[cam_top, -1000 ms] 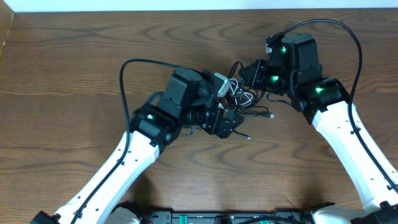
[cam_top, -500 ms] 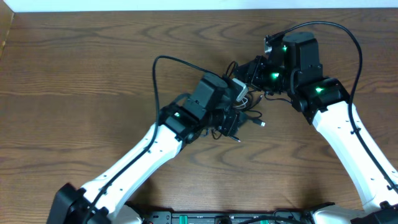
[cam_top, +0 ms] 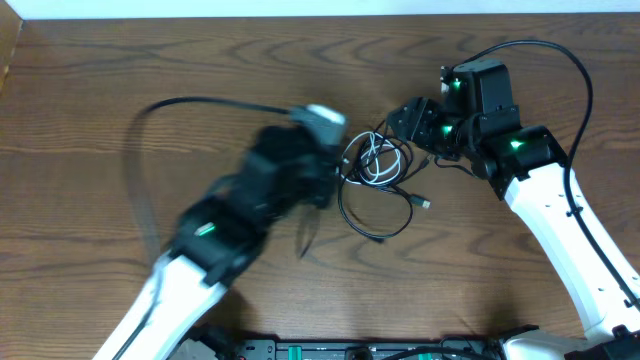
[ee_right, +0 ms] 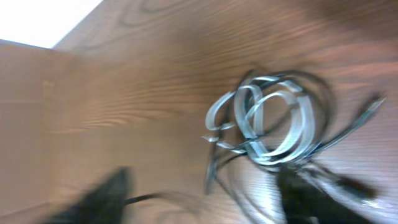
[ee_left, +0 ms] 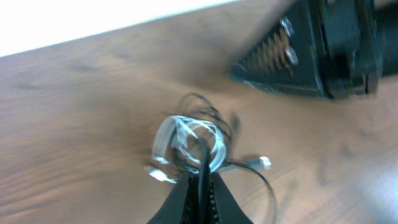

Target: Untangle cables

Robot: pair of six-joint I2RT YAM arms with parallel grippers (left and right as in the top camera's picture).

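- Your left jaws sit at the bottom centre of the left wrist view, pressed tight together, with a strand of the black cable [ee_left: 201, 158] running straight up out of them into the tangle.
- Just above those tips lies the white cable [ee_left: 163, 138], coiled in a small ring with black strands crossing it.
- From overhead, the tangle rests on the tabletop [cam_top: 100, 90] at the centre of the frame, between your two arms.
- The white coil is the upper part of it. The black cable loops out below, and a small plug [cam_top: 423, 204] lies at the lower right.
- Your left arm [cam_top: 250, 200] is a blur left of centre, held high above the table, beside the tangle's left edge in the picture.
- Your right jaws stand wide: dark fingers [ee_right: 109, 190] at the lower left and lower right of the right wrist view, gripping nothing.
- The right arm [cam_top: 520, 160] is at the upper right, just beside the tangle.
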